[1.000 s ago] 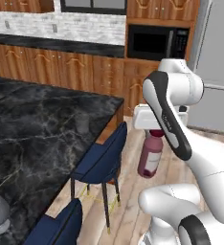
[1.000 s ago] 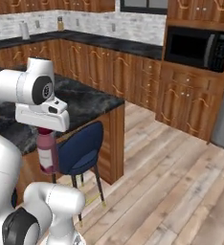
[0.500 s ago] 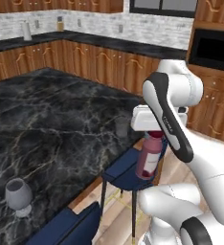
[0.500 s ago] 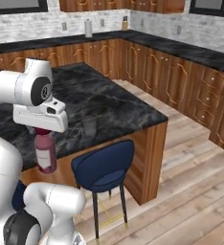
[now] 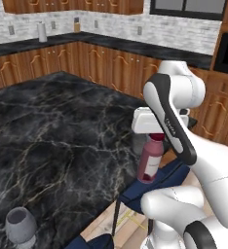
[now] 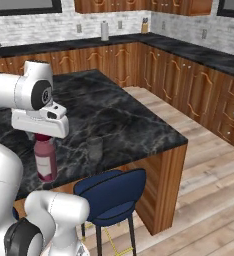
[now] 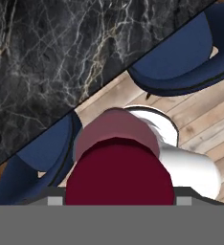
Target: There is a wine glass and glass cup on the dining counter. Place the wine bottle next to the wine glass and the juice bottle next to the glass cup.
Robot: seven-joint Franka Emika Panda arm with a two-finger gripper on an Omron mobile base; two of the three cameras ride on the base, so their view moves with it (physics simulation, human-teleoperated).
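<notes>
My gripper (image 5: 155, 137) is shut on the neck of a dark red juice bottle (image 5: 149, 162), which hangs upright just off the near edge of the black marble dining counter (image 5: 52, 141). The glass cup (image 6: 94, 148) stands on the counter near that edge, close beside the bottle (image 6: 45, 159) and partly behind it in the left base view. A grey wine glass (image 5: 20, 227) stands further along the near edge, at the lower left. From the hand view the bottle's red cap and shoulders (image 7: 119, 162) sit over the floor between two stools.
Blue stools (image 6: 111, 192) stand under the counter's edge, one on either side of the bottle (image 5: 157, 182). Wooden cabinets with a dark worktop (image 6: 189, 55) line the far walls. Bare wooden floor (image 6: 209, 165) lies to the right of the counter.
The whole scene has shifted, so the base has moved: the counter, glass cup and wine glass are closer and larger. The bottle stays gripped in the same pose.
</notes>
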